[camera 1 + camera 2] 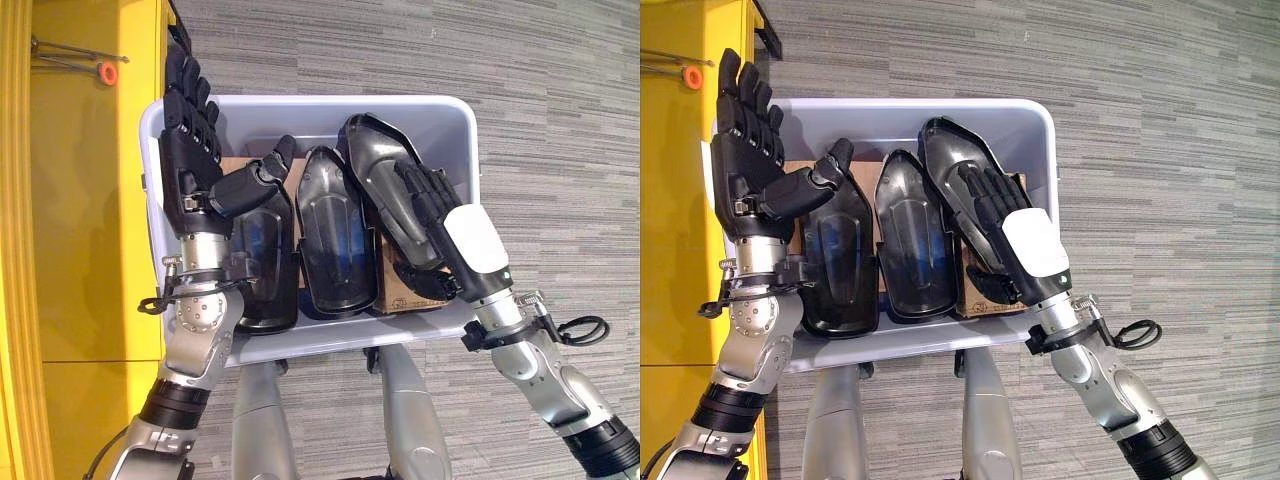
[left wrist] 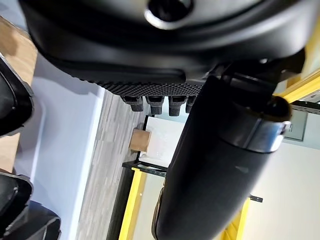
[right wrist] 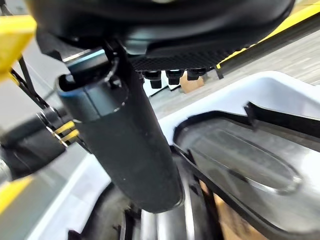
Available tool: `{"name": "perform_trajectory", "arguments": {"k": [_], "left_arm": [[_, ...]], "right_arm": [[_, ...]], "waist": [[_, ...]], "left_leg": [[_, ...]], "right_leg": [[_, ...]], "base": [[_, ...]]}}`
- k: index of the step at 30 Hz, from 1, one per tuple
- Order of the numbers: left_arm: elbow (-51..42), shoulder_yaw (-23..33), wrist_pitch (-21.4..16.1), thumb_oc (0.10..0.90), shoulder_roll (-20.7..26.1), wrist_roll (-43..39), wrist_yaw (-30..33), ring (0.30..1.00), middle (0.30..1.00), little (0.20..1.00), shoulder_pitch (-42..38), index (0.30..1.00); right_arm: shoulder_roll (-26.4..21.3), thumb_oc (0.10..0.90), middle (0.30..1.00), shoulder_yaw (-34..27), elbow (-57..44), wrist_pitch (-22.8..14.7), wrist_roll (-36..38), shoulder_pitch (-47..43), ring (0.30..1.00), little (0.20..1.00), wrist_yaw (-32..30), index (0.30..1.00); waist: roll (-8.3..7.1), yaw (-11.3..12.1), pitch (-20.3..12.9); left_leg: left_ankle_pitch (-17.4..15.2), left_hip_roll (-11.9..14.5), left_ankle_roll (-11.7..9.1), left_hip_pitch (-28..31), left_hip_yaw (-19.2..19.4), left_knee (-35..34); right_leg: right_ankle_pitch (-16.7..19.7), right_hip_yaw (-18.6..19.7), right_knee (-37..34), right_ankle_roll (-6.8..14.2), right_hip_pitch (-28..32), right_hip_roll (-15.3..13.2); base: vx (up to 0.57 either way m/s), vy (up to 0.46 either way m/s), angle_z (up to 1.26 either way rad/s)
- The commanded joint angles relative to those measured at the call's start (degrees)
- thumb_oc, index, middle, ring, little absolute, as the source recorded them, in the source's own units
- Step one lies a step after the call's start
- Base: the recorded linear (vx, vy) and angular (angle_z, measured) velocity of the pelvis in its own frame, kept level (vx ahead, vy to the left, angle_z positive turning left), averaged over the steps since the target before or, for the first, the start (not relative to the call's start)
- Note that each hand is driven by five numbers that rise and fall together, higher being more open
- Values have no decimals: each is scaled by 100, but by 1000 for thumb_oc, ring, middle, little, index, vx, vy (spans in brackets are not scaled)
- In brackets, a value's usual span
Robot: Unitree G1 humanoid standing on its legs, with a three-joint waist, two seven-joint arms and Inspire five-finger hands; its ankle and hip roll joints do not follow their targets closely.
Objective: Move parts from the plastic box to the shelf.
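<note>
At the frame's centre, the pale plastic box (image 1: pixel 455 125) holds three black moulded parts. The right hand (image 1: pixel 440 215) hovers flat, fingers straight, above the rightmost part (image 1: pixel 375 165); the left hand (image 1: pixel 190 150) hovers open, empty, over the box's left rim.

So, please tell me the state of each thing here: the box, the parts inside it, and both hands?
Plastic box: open-topped, holding three dark parts.
Left part: lying in the box, untouched.
Middle part: lying in the box, untouched.
Right part: tilted up, resting on a cardboard piece.
Left hand: open, raised over the box's left wall, holding nothing.
Right hand: open, fingers straight, held above the right part.
</note>
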Motion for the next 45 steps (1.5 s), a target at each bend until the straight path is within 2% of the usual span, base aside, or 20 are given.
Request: {"name": "perform_trajectory", "arguments": {"k": [1, 15, 25, 32, 39, 45], "left_arm": [[-626, 60, -621, 900, -77, 424, -20, 1000, 1000, 1000, -112, 1000], [-690, 129, -626, 900, -67, 406, -57, 1000, 1000, 1000, -23, 1000], [-691, 149, -614, 900, -84, 289, -245, 1000, 1000, 1000, 0, 1000], [-626, 69, -633, 900, -108, 199, -328, 1000, 1000, 1000, -66, 1000], [-615, 26, -651, 900, -120, 166, -384, 1000, 1000, 1000, -98, 1000], [-605, -6, -660, 900, -137, 154, -398, 1000, 1000, 1000, -117, 1000]], "right_arm": [[-356, 900, 1000, -375, -659, -451, 347, 67, 1000, 1000, -158, 1000], [-724, 900, 1000, -868, -455, -296, -34, 391, 1000, 1000, -337, 1000], [-985, 900, 1000, -781, 188, -121, -490, 412, 1000, 1000, -182, 1000], [-960, 900, 1000, -428, 923, -37, -516, 108, 1000, 1000, -125, 1000], [-1073, 900, 1000, 56, 1488, 73, -999, -347, 1000, 1000, -97, 1000], [-1062, 900, 1000, 241, 1534, 60, -1077, -507, 1000, 1000, -27, 1000]], "waist": [[118, -65, -561], [72, -114, -570], [71, -88, -594], [95, -55, -595], [127, 14, -605], [142, 29, -599]], "left_leg": [[-351, 358, -178, 135, -288, 154], [-316, 384, -206, 165, -313, 90], [-305, 380, -228, 166, -329, 82], [-289, 378, -232, 155, -351, 76], [-282, 352, -232, 118, -379, 85], [-275, 346, -225, 104, -381, 82]], "right_leg": [[350, -129, -235, 58, 432, -241], [353, -128, -259, 54, 441, -210], [320, -147, -222, 44, 429, -197], [311, -168, -220, 35, 432, -202], [293, -166, -173, 21, 397, -221], [275, -164, -138, 14, 362, -213]], "base": [[0, 0, 0], [0, 0, 0], [0, 0, 0], [0, 0, 0], [0, -1, 0], [0, 0, 0]]}}
